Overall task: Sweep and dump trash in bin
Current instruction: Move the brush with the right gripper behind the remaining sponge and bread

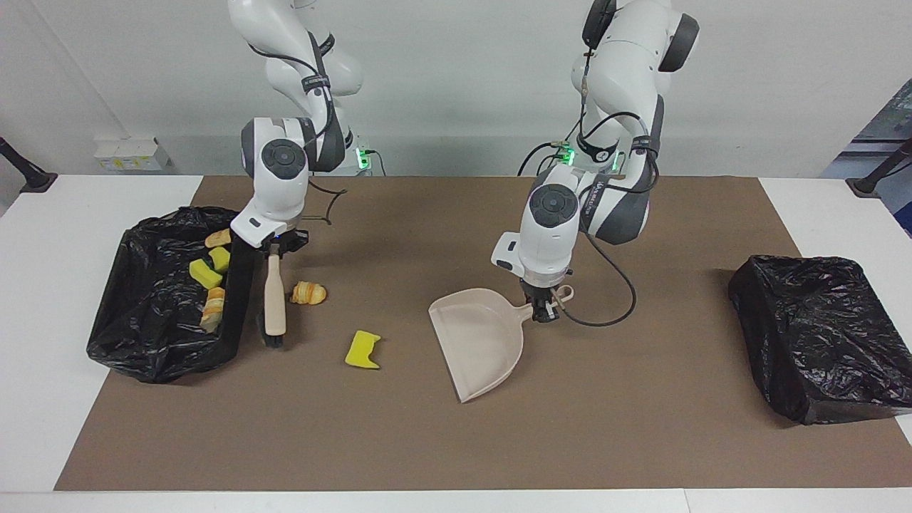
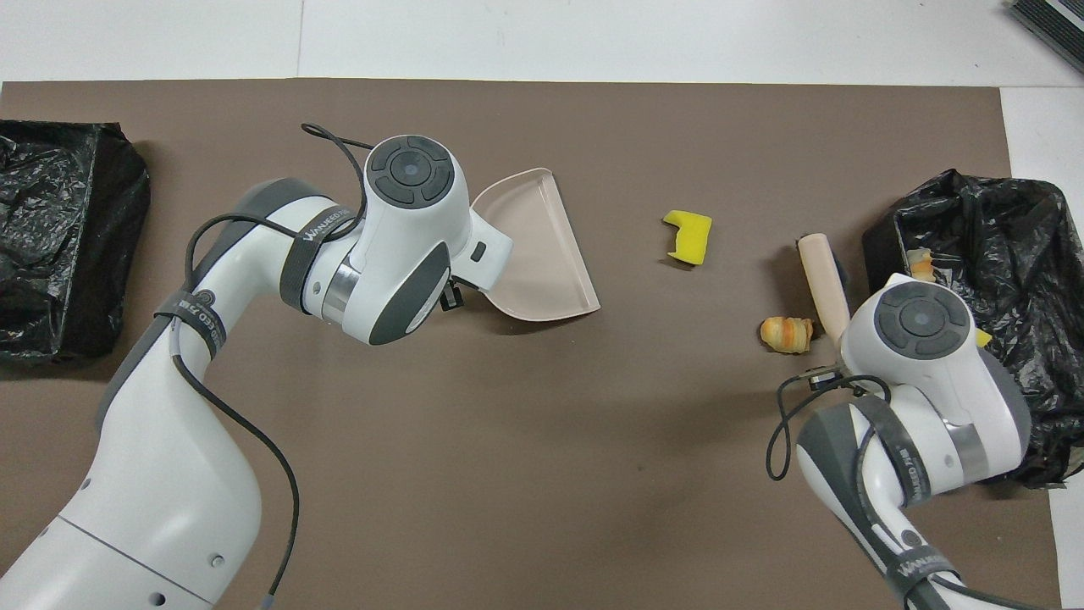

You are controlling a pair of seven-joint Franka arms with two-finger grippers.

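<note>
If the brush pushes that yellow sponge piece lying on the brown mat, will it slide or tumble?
The yellow sponge piece looks light and soft, so it would probably slide easily. Its notched, uneven shape might make it flip rather than roll.

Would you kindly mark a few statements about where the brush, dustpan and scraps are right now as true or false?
1. The left gripper holds the dustpan by its handle. True.
2. The right gripper holds the brush with its bristles down on the mat. True.
3. The yellow sponge piece lies inside the dustpan. False: it lies on the mat, between brush and dustpan.
4. The croissant piece lies in the open bin. False: it is on the mat beside the brush.
5. The open bin already holds several scraps. True.
</note>
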